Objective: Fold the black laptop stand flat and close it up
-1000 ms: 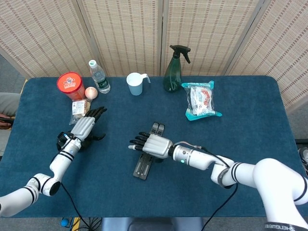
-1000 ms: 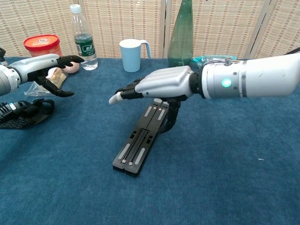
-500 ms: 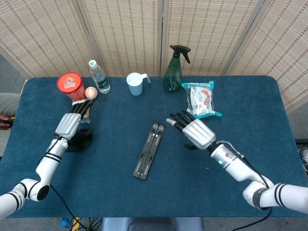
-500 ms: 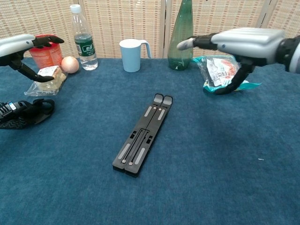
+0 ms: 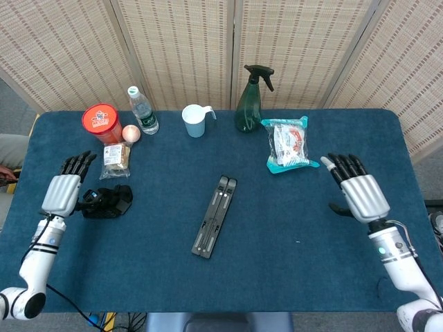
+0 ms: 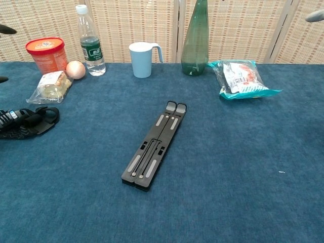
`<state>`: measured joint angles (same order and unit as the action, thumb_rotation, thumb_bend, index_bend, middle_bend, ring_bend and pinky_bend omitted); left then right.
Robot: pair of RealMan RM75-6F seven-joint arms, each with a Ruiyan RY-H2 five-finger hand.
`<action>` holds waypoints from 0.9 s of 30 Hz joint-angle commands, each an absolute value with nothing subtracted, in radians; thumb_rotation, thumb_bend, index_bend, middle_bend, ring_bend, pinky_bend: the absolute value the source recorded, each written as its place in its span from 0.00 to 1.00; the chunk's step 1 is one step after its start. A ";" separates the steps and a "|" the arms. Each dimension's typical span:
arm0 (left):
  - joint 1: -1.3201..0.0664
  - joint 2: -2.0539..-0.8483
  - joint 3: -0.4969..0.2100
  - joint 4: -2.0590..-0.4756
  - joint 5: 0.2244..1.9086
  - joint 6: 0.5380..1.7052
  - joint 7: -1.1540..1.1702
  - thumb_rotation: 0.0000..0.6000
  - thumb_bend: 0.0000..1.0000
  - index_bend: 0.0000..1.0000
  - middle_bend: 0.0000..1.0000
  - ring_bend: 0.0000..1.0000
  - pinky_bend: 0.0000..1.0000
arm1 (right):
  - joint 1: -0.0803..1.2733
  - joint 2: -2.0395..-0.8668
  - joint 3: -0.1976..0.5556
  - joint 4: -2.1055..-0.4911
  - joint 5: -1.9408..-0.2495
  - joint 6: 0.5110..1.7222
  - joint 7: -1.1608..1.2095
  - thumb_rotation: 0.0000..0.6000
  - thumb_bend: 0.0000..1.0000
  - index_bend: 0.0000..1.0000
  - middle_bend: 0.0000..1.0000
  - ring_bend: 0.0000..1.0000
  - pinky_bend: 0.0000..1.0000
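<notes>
A dark blue carpet-like cloth covers the desk [image 5: 228, 277], and woven reed screens [image 5: 180, 48] stand behind it as a backdrop. The laptop stand [image 5: 214, 216] lies folded flat near the middle of the desk, a slim black bar set slightly on the diagonal, with nothing touching it.

Along the far edge stand a red tub [image 5: 101, 122], a peach-coloured ball [image 5: 131, 133], a water bottle [image 5: 142, 109], a pale blue cup [image 5: 195, 121] and a green spray bottle [image 5: 250, 100]. A clear packet of snacks [image 5: 115, 158] lies in front of the tub, and a crinkly bag [image 5: 289, 144] with a teal rim lies to the right of the spray bottle. A bundle of black straps [image 5: 105, 200] rests near the left edge.

The left hand [image 5: 63, 191] hovers at the left side of the desk just beside the straps, its fingers [image 5: 76, 164] stretched out and released, holding nothing. The right hand [image 5: 361, 193] is at the right side, well apart from the stand, fingers [image 5: 342, 166] likewise spread and empty. In the chest view only fingertips show at the frame edges.
</notes>
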<state>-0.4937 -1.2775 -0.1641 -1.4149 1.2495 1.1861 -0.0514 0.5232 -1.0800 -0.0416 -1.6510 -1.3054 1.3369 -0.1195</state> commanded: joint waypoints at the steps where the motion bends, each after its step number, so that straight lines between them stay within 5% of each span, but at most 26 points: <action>1: -0.421 -1.218 -0.133 -1.500 1.231 1.253 0.006 1.00 0.23 0.00 0.00 0.00 0.00 | 0.442 -1.058 -0.058 -1.657 -1.303 1.406 -0.137 1.00 0.12 0.00 0.07 0.00 0.00; 16: -0.236 -1.167 -0.066 -1.679 1.279 1.482 0.145 1.00 0.23 0.00 0.00 0.00 0.00 | 0.241 -1.080 -0.061 -1.678 -1.307 1.531 -0.183 1.00 0.12 0.00 0.09 0.00 0.00; 27: -0.174 -1.153 -0.038 -1.732 1.329 1.535 0.216 1.00 0.23 0.00 0.00 0.00 0.00 | 0.158 -1.066 -0.046 -1.720 -1.351 1.584 -0.195 1.00 0.12 0.00 0.09 0.00 0.00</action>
